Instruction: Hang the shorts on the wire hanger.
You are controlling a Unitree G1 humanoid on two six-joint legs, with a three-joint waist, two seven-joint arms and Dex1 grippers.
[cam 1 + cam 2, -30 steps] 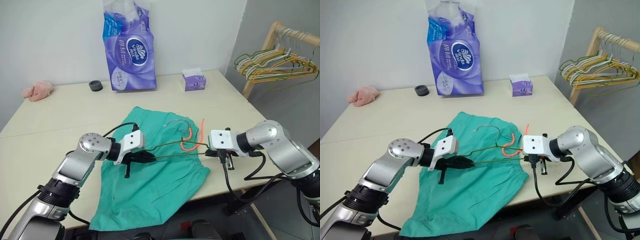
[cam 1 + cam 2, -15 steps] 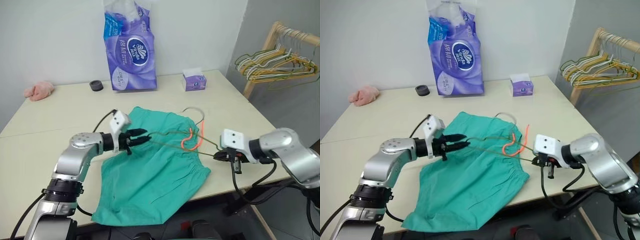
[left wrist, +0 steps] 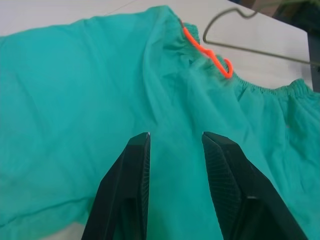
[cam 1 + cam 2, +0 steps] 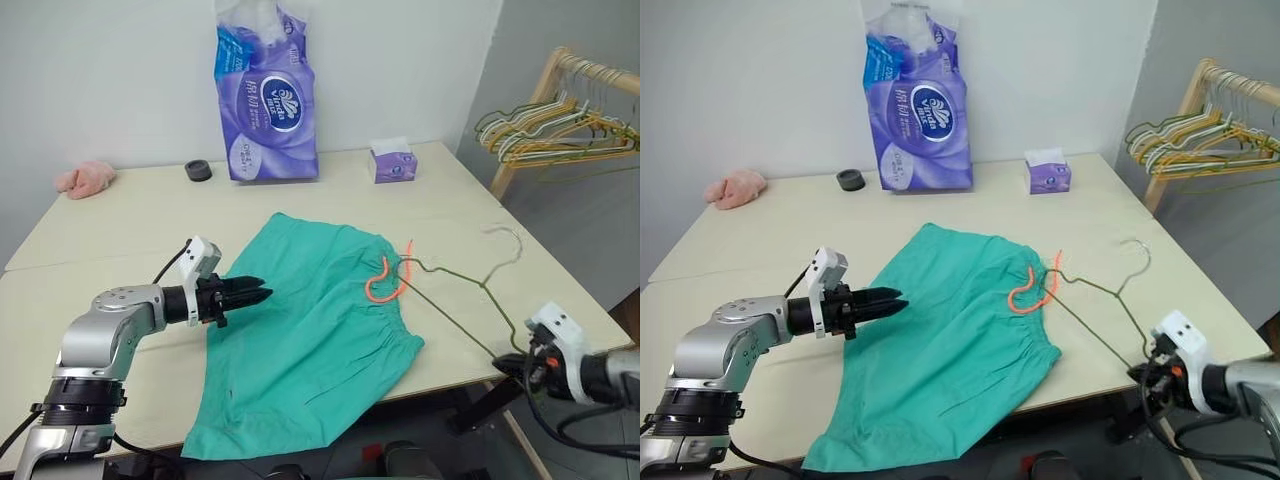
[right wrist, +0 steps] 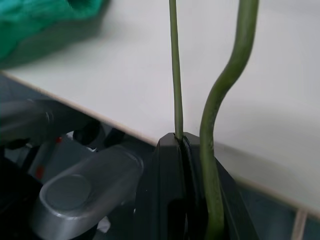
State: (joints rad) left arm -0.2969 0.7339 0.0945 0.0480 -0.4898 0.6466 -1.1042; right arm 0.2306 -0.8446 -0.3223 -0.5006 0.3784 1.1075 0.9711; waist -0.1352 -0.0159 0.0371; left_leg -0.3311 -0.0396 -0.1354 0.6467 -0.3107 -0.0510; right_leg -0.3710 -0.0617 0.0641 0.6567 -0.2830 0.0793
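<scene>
Fingers: left gripper parted narrow, empty, over teal-green fabric shorts flat on table. Right gripper clamped on thin grey-olive wire hanger at table edge, tip near orange drawstring. Suggest: lift waistband first, then thread wire slowly, avoiding cord snag.

Bare table left — shorts centre.

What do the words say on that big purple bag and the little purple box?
Big purple tissue pack: large white Chinese characters run down its side, and a dark blue oval logo holds white lettering; both are too blurred to read.
Small purple tissue box: any print is too small to read.
Nothing else on the table carries writing I can make out.
</scene>
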